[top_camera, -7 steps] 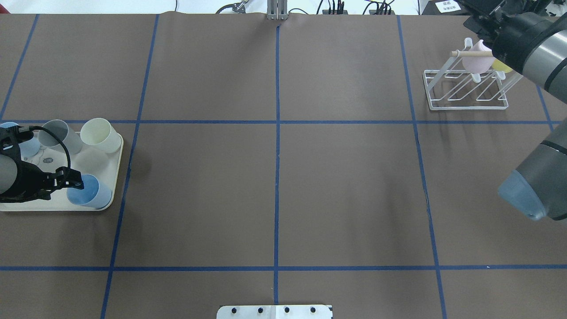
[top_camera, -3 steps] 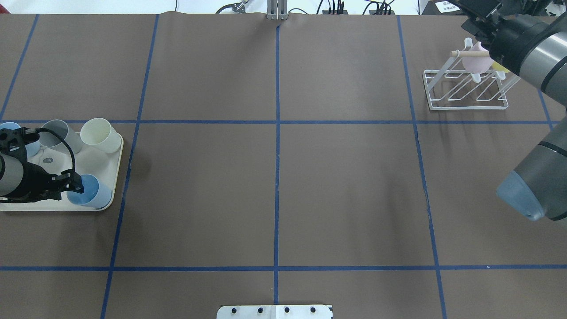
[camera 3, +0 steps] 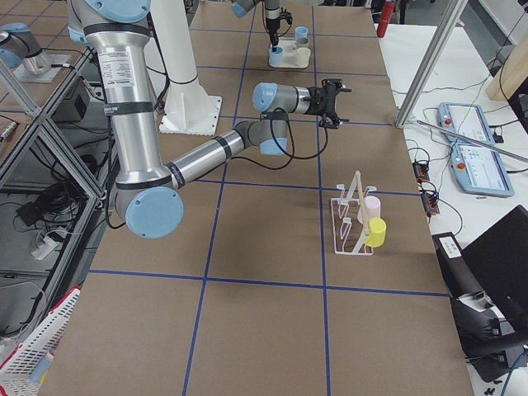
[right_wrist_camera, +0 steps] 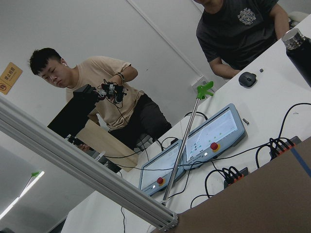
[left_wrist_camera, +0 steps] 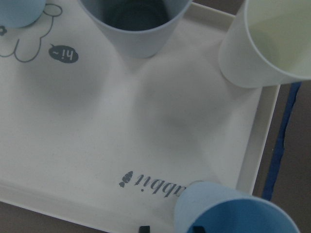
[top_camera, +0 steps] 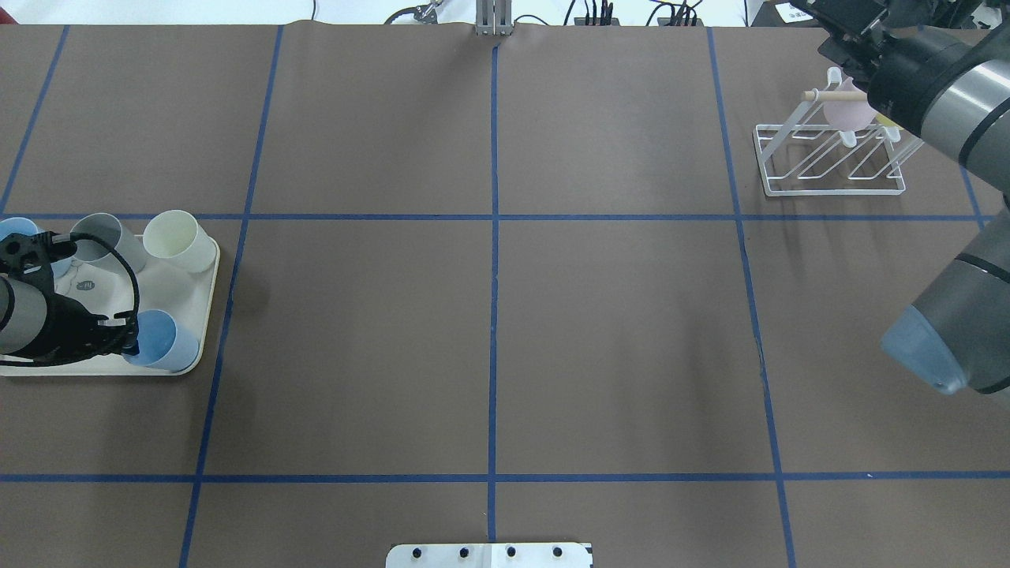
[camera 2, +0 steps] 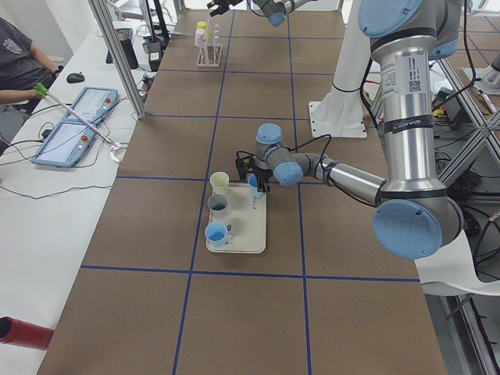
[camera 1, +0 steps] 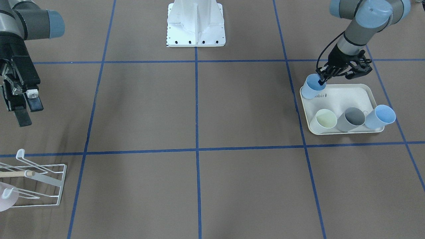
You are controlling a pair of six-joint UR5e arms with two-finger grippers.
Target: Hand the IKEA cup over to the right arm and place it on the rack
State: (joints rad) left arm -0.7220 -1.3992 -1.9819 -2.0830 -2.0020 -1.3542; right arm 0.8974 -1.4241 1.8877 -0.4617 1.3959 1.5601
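Observation:
A blue IKEA cup (top_camera: 166, 343) stands upright at the near right corner of the cream tray (top_camera: 177, 288). My left gripper (top_camera: 131, 339) is lowered onto its rim and closing. In the left wrist view one fingertip is inside the cup (left_wrist_camera: 240, 216) and the other outside its wall. The front view shows the same straddle at the cup (camera 1: 312, 88). The white wire rack (top_camera: 828, 170) stands at the far right and holds a pink cup (top_camera: 844, 114) and a yellow cup (camera 3: 377, 233). My right gripper (camera 1: 29, 113) hangs open and empty, above and behind the rack (camera 1: 43, 186).
On the tray (camera 1: 345, 96) stand a cream cup (top_camera: 180, 241), a grey cup (top_camera: 106, 241) and a light blue cup (top_camera: 16, 235). Two people sit at the bench past the table's far edge, with tablets and cables. The robot's base plate (camera 1: 196, 25) is at centre.
My left gripper has sunk and drawn back slightly, settling over the blue cup's rim. My right arm has edged slightly to the left and down.

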